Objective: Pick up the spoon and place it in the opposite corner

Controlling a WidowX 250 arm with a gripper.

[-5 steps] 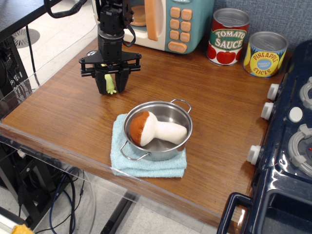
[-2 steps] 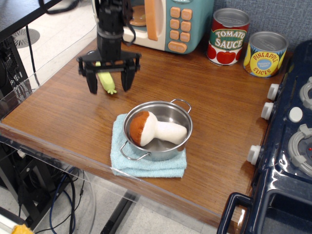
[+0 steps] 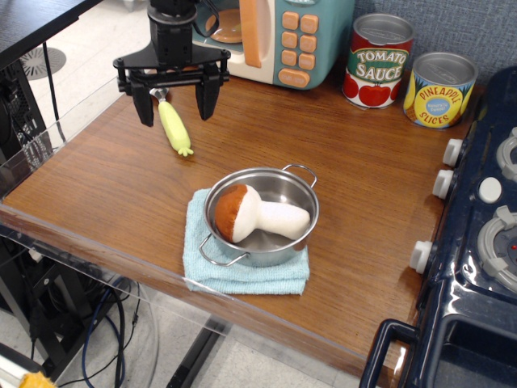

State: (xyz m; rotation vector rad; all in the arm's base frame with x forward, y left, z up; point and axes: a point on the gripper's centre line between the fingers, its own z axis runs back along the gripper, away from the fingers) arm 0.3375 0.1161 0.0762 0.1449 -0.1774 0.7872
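Note:
The spoon point(image 3: 174, 127) lies flat on the brown wood tabletop point(image 3: 105, 186) near its far left corner. Its pale yellow-green handle points toward the front; its small metal bowl sits at the far end, partly under the gripper. My gripper point(image 3: 174, 103) hangs above the spoon's far end with its black fingers point(image 3: 207, 99) spread wide, open and empty. It is raised off the table and does not touch the spoon.
A steel pot point(image 3: 262, 214) holding a plush mushroom point(image 3: 254, 213) stands on a light blue cloth point(image 3: 242, 263) at centre front. A toy microwave point(image 3: 279, 36) and two cans point(image 3: 380, 61) line the back. A toy stove point(image 3: 485, 242) fills the right side.
The gripper was down and closed around the spoon handle; it opened, let the spoon go and rose up and back to the left. The spoon now lies free.

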